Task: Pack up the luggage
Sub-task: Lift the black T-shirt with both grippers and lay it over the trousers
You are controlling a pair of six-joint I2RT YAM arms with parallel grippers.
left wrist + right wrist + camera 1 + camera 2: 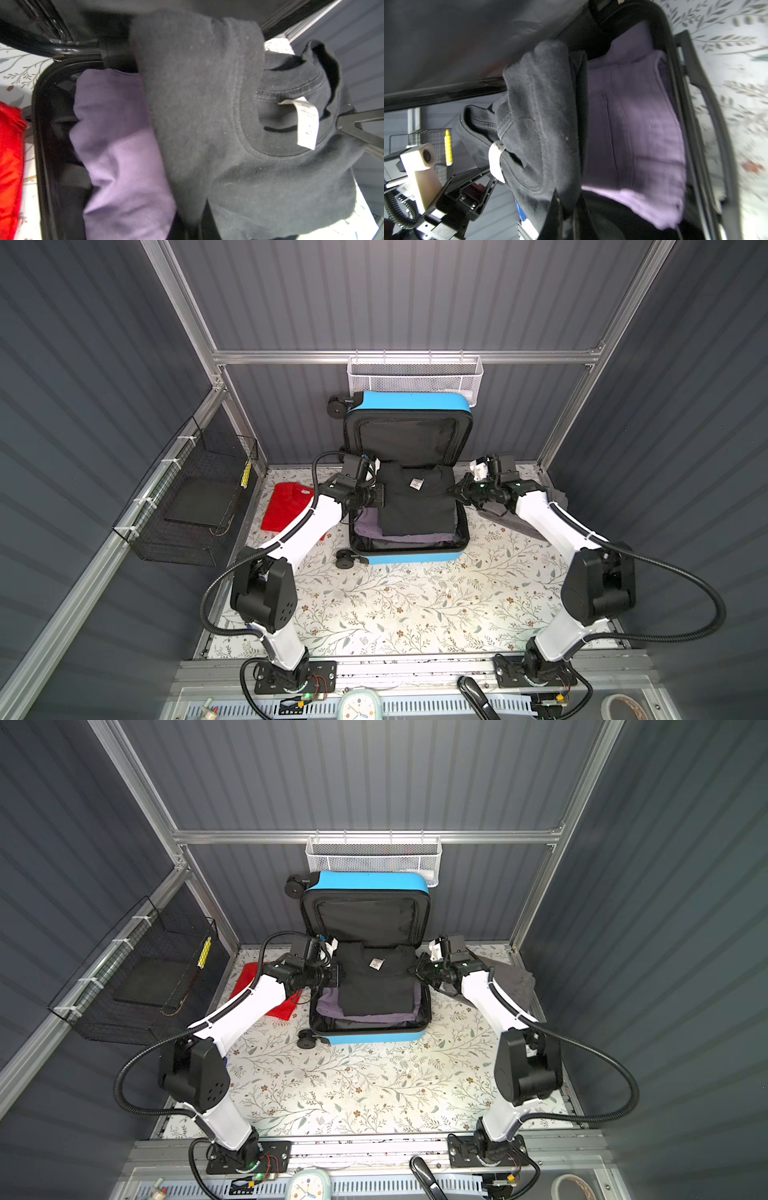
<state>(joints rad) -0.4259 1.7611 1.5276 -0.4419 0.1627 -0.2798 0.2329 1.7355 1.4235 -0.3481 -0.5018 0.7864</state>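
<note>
Luggage (410,400) lay open at the back of the floral table (415,605), base flat and lid propped upright against the rear wall. My left gripper (383,494) was clamped tight on the left edge of a black shirt (415,506). My right gripper (454,491) was pinched closed on its right edge. Both held it near the collar end. The shirt was spread between them over the luggage base, its lower part resting on a purple garment (368,520) inside the luggage. A red garment (286,506) lay just left of the luggage, partly under my left arm. A grey garment (503,522) lay just right of the luggage, under the right arm. Both wrist views were blurred.
</note>
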